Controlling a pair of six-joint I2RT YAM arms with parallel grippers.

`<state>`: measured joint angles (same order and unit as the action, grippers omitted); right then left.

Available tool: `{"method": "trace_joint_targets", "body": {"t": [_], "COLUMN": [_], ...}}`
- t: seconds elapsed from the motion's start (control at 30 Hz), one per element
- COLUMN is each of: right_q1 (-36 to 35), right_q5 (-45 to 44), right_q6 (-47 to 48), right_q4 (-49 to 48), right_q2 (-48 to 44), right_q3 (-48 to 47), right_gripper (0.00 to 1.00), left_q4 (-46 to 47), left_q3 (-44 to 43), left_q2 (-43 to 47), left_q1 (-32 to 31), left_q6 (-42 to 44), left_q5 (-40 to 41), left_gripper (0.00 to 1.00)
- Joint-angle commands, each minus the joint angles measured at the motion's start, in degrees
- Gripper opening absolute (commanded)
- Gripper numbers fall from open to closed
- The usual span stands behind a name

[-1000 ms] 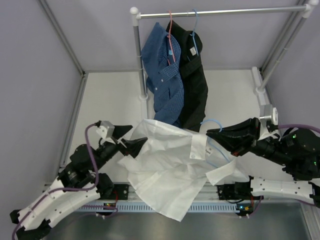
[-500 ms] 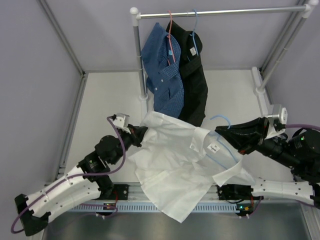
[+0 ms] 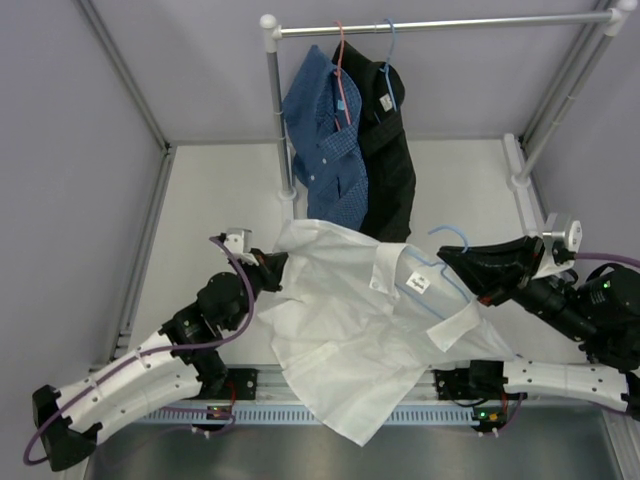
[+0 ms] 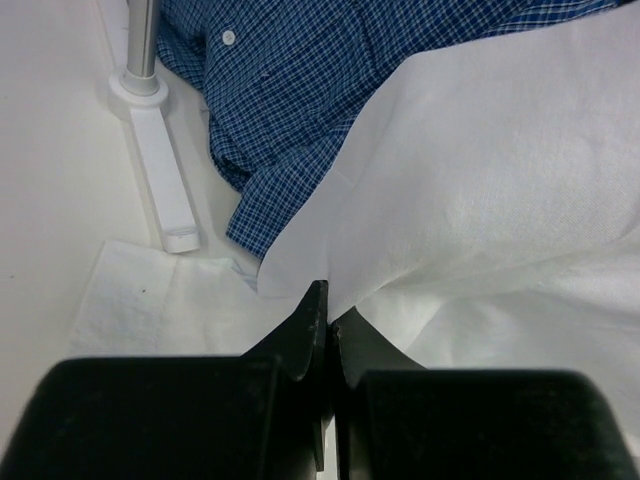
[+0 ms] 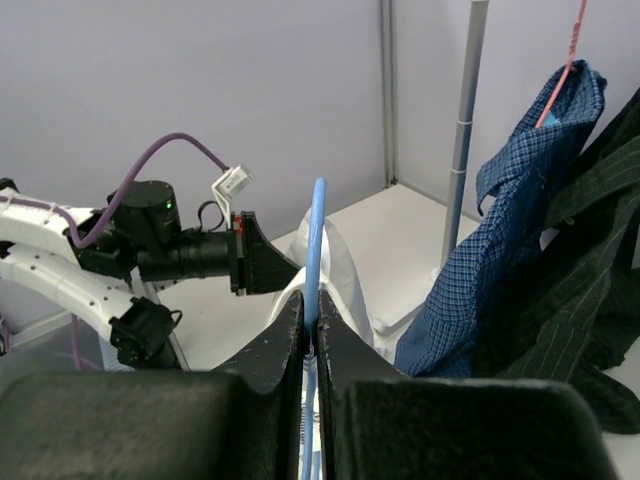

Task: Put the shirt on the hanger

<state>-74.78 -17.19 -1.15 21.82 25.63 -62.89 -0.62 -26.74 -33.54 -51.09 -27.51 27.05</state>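
The white shirt [image 3: 350, 320] lies spread between both arms, its hem hanging over the table's near edge. My left gripper [image 3: 278, 268] is shut on its left shoulder edge. In the left wrist view the closed tips [image 4: 328, 310] pinch a fold of the shirt [image 4: 500, 180]. The light-blue hanger [image 3: 450, 237] sits inside the collar, hook poking out to the right, its wire partly hidden under fabric. My right gripper [image 3: 452, 266] is shut on the hanger near its neck. The right wrist view has the gripper [image 5: 311, 315] clamped on the hanger wire [image 5: 316, 240], with the shirt [image 5: 340, 270] beyond it.
A clothes rack [image 3: 440, 22] stands at the back. From it hang a blue checked shirt [image 3: 330, 150] on a pink hanger [image 3: 342, 70] and a black shirt [image 3: 390, 160] on a blue hanger [image 3: 390, 55]. The rack's foot [image 4: 165, 190] stands close ahead of my left gripper.
My left gripper went from open to shut, taking hold of the shirt's left shoulder. My right gripper drew the hanger to the right, and the shirt stretched out between them.
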Motion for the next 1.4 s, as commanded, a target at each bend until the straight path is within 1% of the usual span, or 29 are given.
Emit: {"method": "trace_joint_targets", "body": {"t": [0.0, 0.07, 0.17, 0.23, 0.3, 0.33, 0.37, 0.43, 0.47, 0.53, 0.57, 0.6, 0.63, 0.67, 0.7, 0.8, 0.83, 0.87, 0.9, 0.93, 0.97, 1.0, 1.03, 1.07, 1.1, 1.2, 1.27, 1.37], "right_q1": [-0.5, -0.6, -0.5, -0.5, -0.5, -0.6, -0.5, -0.5, -0.5, -0.5, -0.5, -0.5, -0.5, -0.6, -0.6, -0.6, -0.5, -0.6, -0.5, -0.6, -0.5, -0.5, -0.5, -0.5, -0.5, -0.5, -0.5, -0.5], "right_q5": [-4.6, -7.4, -9.4, -9.2, -7.3, -5.7, -5.3, -4.9, -5.0, -6.0, -6.5, -6.7, -6.5, -6.0, -5.7, -4.3, -2.1, -0.6, 0.8, 4.8, 7.8, 11.3, 16.9, 19.5, 21.6, 23.7, 27.5, 27.0], "right_q6": [0.4, -0.3, -0.5, -0.4, -0.2, -0.2, -0.2, -0.1, 0.2, 0.7, 0.7, 2.5, 2.8, 3.3, 3.7, 4.8, 5.3, 5.5, 6.1, 6.4, 7.2, 9.5, 10.3, 11.4, 11.8, 14.0, 15.1, 16.0], "right_q4": [-8.0, -9.6, -12.0, -12.2, -11.5, -10.8, -9.9, -7.3, -6.6, -5.2, -4.7, -3.6, -2.4, -1.2, 2.4, 9.4, 13.6, 15.7, 17.2, 18.6, 19.9, 20.0, 20.0, 20.1, 20.3, 22.6, 23.6, 23.6], "right_q2": [-1.3, -2.7, -4.6, -4.9, -3.9, -3.4, -1.9, -0.3, 0.9, 1.7, 2.1, 2.4, 2.7, 3.6, 4.5, 9.2, 11.8, 13.1, 14.3, 15.4, 17.0, 17.4, 17.9, 18.1, 18.4, 20.1, 21.5, 22.8], "right_q3": [-0.4, 0.4, 2.2, 2.4, 1.6, 0.9, -0.6, -2.1, -3.0, -3.5, -4.1, -4.4, -5.0, -6.9, -8.4, -15.6, -17.2, -20.6, -21.9, -23.1, -24.6, -24.9, -25.4, -25.8, -26.3, -28.9, -30.4, -31.5], "right_gripper": [0.00, 0.00, 0.00, 0.00, 0.00, 0.00, 0.00, 0.00, 0.00, 0.00, 0.00, 0.00, 0.00, 0.00, 0.00, 0.00, 0.00, 0.00, 0.00, 0.00, 0.00, 0.00, 0.00, 0.00, 0.00, 0.00, 0.00, 0.00], "left_q4": [-2.9, -5.1, -6.7, -6.2, -6.2, -6.2, -6.1, -6.2, -6.2, -6.7, -7.4, -7.9, -8.7, -9.9, -12.4, -16.2, -16.9, -17.6, -18.4, -20.0, -21.4, -22.8, -25.4, -26.4, -27.1, -28.6, -30.2, -34.1], "left_q3": [-1.4, -1.6, -2.2, -2.7, -4.3, -5.0, -5.9, -9.1, -10.5, -15.0, -16.7, -20.8, -23.2, -25.8, -31.2, -38.7, -43.1, -45.1, -47.1, -48.9, -52.3, -53.6, -54.6, -56.0, -56.4, -57.2, -57.8, -59.7], "left_q2": [-0.8, -0.6, 0.2, 0.2, 0.1, -0.1, -0.2, -0.4, -0.3, -0.4, -0.6, -1.2, -1.8, -3.9, -5.2, -10.6, -12.1, -13.5, -16.4, -17.9, -19.4, -21.9, -22.8, -23.6, -24.7, -26.3, -27.4, -30.8], "left_q1": [0.1, 0.1, 0.1, 0.2, 0.1, 0.1, 0.1, 0.1, 0.1, 0.1, 0.1, 0.1, 0.1, 0.1, 0.1, 0.1, 0.1, 0.1, 0.1, 0.1, 0.1, 0.1, 0.1, 0.1, 0.1, 0.1, 0.1, 0.1], "left_q6": [-2.6, -3.2, -4.7, -3.8, -2.9, -2.1, -0.6, 1.7, 4.0, 6.7, 9.9, 11.6, 13.3, 17.2, 19.0, 25.7, 27.0, 30.5, 31.6, 32.7, 35.9, 37.6, 39.3, 42.2, 43.1, 45.0, 45.4, 45.7], "left_q5": [5.8, 8.4, 9.5, 7.5, 4.8, 3.1, 1.8, -3.7, -5.5, -10.9, -13.1, -17.1, -19.3, -21.7, -26.5, -34.3, -38.2, -39.5, -40.8, -42.3, -47.0, -49.8, -52.5, -57.1, -58.6, -63.8, -65.5, -72.7], "left_gripper": [0.00, 0.00, 0.00, 0.00, 0.24, 0.29, 0.40, 0.62, 0.98, 0.98, 0.98, 0.98, 0.98, 0.98, 0.98, 0.98, 0.98, 0.98, 0.98, 0.98, 0.98, 0.98, 0.98, 0.98, 0.98, 0.98, 0.98, 0.98]}}
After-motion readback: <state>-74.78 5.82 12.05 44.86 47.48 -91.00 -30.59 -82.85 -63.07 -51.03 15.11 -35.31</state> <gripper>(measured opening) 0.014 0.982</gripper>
